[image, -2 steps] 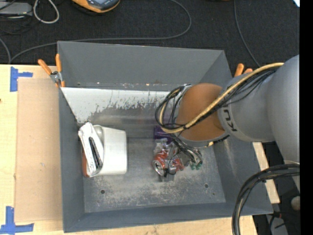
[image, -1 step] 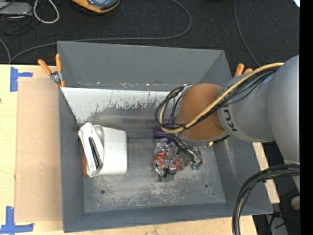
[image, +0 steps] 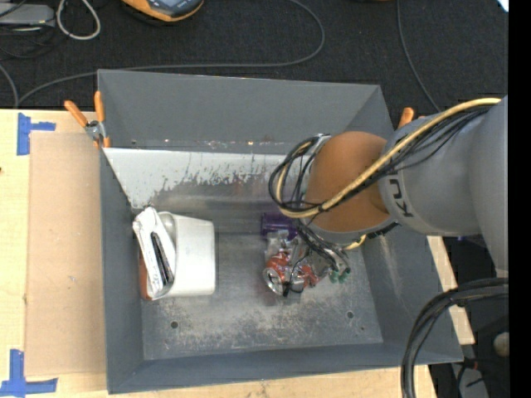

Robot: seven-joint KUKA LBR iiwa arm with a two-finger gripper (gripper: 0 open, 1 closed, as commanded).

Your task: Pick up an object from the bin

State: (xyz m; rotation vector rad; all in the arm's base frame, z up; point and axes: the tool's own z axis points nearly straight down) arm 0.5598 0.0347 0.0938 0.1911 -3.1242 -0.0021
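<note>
"So, had the arm (image: 440, 181) picked anything up yet?"

"Not that I could see. Its end, under the orange cover (image: 348, 185), was low in the bin (image: 241, 326), near the middle, over a little heap."

"What was in the heap?"

"A red and silver thing (image: 286, 274) was right under the jaws. A purple thing (image: 274, 222) lay just behind it, by the edge of the cover. A small green bit (image: 338, 276) lay just beside it, on the arm's side. They were too jumbled for me to say what they were."

"Were the jaws open or closed?"

"I could not tell. The cover and the wires (image: 290, 181) hid them, so I could not say they held anything."

"Was there anything else in the bin?"

"Yes, a big white boxy thing (image: 189, 259) on the far side from the arm, well apart from the heap. A white thing with a black stripe was touching it."

"So how much was done?"

"I think the reaching part was about done, since the arm was at the heap. The grabbing and the lifting out were left to do. Nothing was up off the bin's floor, as far as I could see."
</note>
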